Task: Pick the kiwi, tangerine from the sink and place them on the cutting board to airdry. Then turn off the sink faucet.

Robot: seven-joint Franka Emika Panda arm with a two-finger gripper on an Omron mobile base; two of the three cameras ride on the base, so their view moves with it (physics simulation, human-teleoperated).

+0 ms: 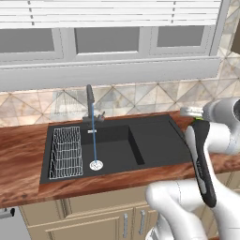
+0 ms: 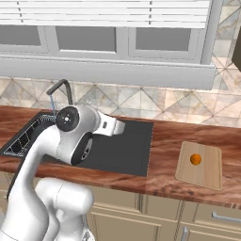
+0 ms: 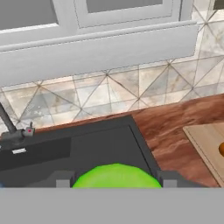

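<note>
My gripper [image 3: 116, 182] is shut on the lime-green kiwi [image 3: 116, 176], which bulges up between the two fingertips, held above the shallow right basin of the black sink [image 3: 87, 144]. The orange tangerine [image 2: 196, 159] lies on the light tan cutting board [image 2: 200, 164], on the counter right of the sink [image 2: 129, 148]. An edge of the tangerine [image 3: 222, 148] and the board's corner [image 3: 205, 140] show at the right of the hand view. The dark sink faucet [image 1: 90, 101] stands behind the deep basin, and a thin stream of water [image 1: 93, 138] runs from it to the silver drain [image 1: 96, 164].
A wire rack [image 1: 65, 152] fills the left end of the sink [image 1: 154, 140]. Reddish wood counter [image 2: 164, 141] lies between sink and board. A tiled backsplash [image 3: 109, 94] and a window sill rise behind. My own arm [image 2: 70, 136] covers much of the sink in the right base view.
</note>
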